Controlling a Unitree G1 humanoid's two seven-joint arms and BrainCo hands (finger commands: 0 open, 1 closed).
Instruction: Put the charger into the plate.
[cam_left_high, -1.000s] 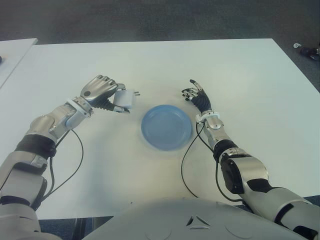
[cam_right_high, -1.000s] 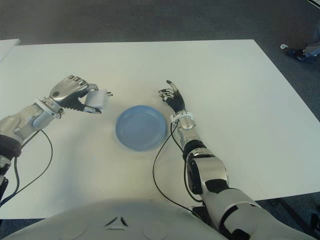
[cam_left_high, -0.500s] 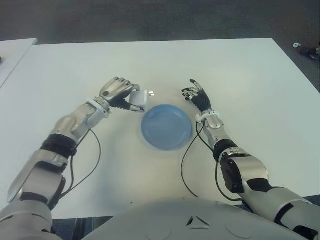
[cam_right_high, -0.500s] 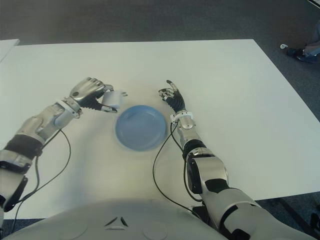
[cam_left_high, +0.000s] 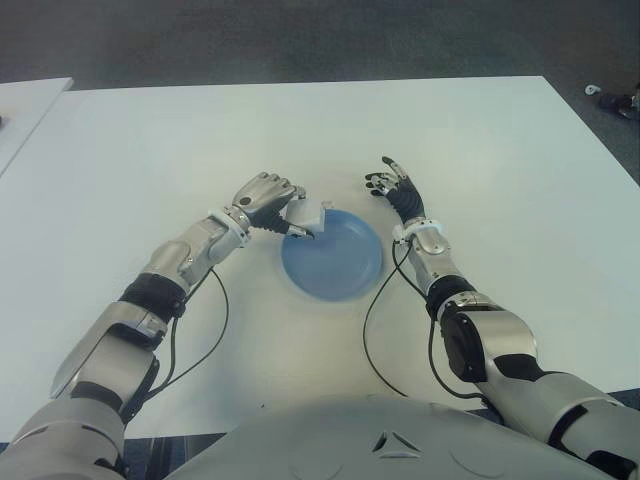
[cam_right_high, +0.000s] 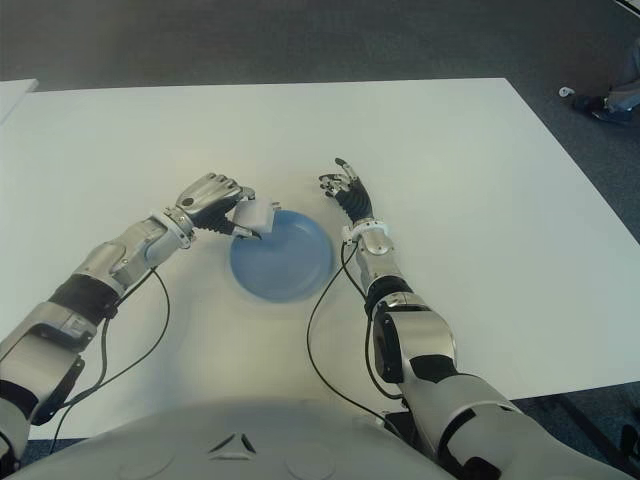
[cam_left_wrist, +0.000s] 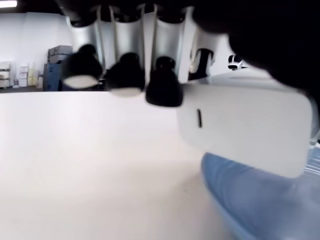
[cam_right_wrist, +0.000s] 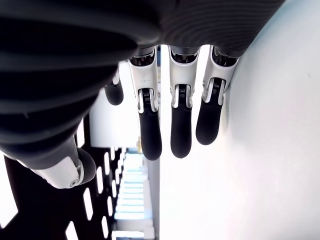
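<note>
A round blue plate (cam_left_high: 340, 262) lies on the white table (cam_left_high: 470, 140) in front of me. My left hand (cam_left_high: 270, 195) is curled around a white charger (cam_left_high: 309, 216), holding it just over the plate's left rim. In the left wrist view the charger (cam_left_wrist: 250, 125) hangs from dark fingertips (cam_left_wrist: 162, 90) right above the blue rim (cam_left_wrist: 250, 200). My right hand (cam_left_high: 395, 185) shows just right of the plate's far edge, its fingers (cam_right_wrist: 180, 125) relaxed and holding nothing.
Black cables (cam_left_high: 375, 340) trail from both forearms across the table's near part. A second white table's corner (cam_left_high: 25, 110) shows at far left. Dark carpet (cam_left_high: 300, 40) lies beyond the far edge, with a small object (cam_left_high: 615, 100) on it at far right.
My left hand has carried the charger rightward from well left of the plate to its left rim. The right hand has barely moved.
</note>
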